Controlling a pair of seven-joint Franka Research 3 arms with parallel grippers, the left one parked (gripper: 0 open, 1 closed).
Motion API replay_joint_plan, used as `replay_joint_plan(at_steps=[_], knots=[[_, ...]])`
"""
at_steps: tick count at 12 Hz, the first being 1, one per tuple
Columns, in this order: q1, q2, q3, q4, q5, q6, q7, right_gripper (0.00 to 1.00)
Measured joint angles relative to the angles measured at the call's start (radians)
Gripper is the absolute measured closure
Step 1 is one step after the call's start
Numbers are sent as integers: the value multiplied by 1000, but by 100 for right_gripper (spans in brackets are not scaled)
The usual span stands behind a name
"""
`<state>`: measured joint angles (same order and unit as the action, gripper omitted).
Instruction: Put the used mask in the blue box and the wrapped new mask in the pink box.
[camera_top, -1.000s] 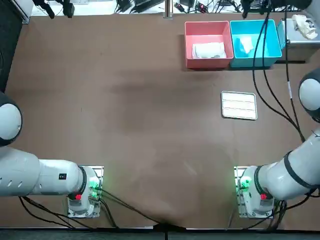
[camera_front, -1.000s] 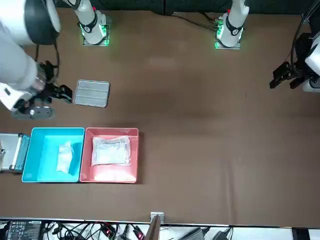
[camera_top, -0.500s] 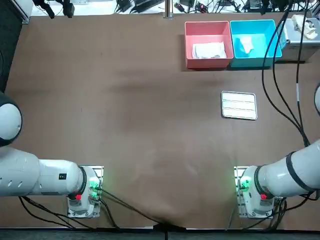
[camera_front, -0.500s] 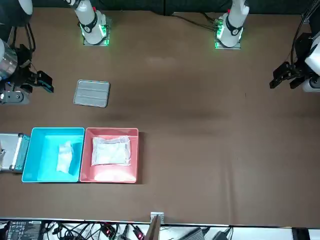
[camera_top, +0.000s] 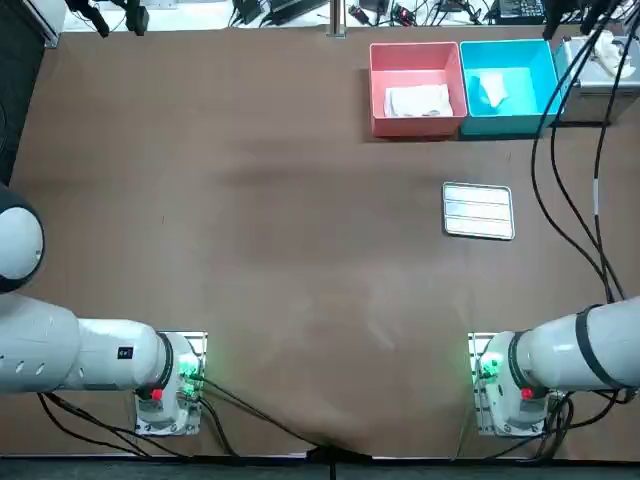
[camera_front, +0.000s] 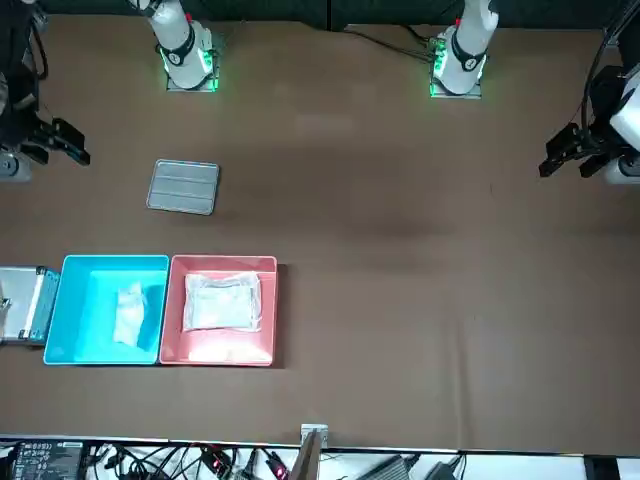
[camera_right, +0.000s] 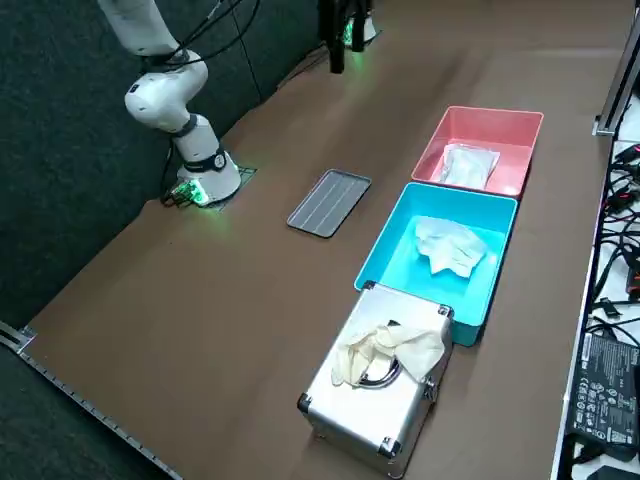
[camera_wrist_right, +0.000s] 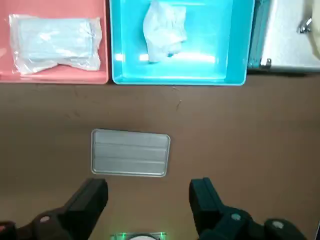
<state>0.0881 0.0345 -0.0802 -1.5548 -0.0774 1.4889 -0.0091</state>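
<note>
Two masks lie sorted at the top view's upper right: the used mask (camera_top: 492, 90), soft and limp, in the blue box (camera_top: 505, 126); the wrapped mask (camera_top: 418, 100), slick film best pinched at an edge, in the pink box (camera_top: 415, 126). Front view adds the right end effector (camera_front: 48, 148) at upper left; wrist view shows its fingers apart, empty.

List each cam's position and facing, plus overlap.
Top: overhead, looking down; both arm bases at bottom.
Front: across the table, facing the robot; bases at top.
Right side: raised, diagonal over the table; right arm's base shows.
Right wrist: right gripper over the table, jaws open, facing the grey tray.
Shared: pink box, blue box, all four.
</note>
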Motion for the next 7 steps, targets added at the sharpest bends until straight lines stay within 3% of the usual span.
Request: replay_joint_plan(at_steps=[3, 4, 7], knots=[[-28, -72, 0, -76, 7, 9, -24, 0], [-38, -97, 2, -94, 57, 9, -23, 0], [-49, -110, 8, -101, 87, 10, -15, 0]])
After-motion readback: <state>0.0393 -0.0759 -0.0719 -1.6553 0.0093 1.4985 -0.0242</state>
